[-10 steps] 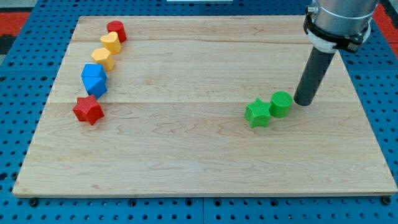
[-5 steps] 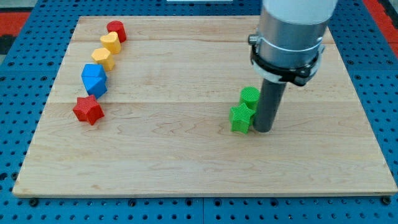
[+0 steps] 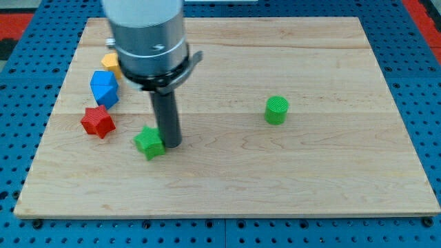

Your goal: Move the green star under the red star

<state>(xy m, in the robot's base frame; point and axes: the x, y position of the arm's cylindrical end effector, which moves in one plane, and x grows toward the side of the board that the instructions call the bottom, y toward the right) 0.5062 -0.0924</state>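
At view's left sits the red star (image 3: 97,122); green star (image 3: 149,142) lies just right of it & a bit lower. Your tip (image 3: 171,145) touches its right side. No jaws on this rig, just a rod. You'd push left/down, I reckon.

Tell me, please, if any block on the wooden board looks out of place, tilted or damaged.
Nothing stands out. The green star block lies flat against my tip, right of the red star block. The green cylinder block stands upright, alone, at the view's right.
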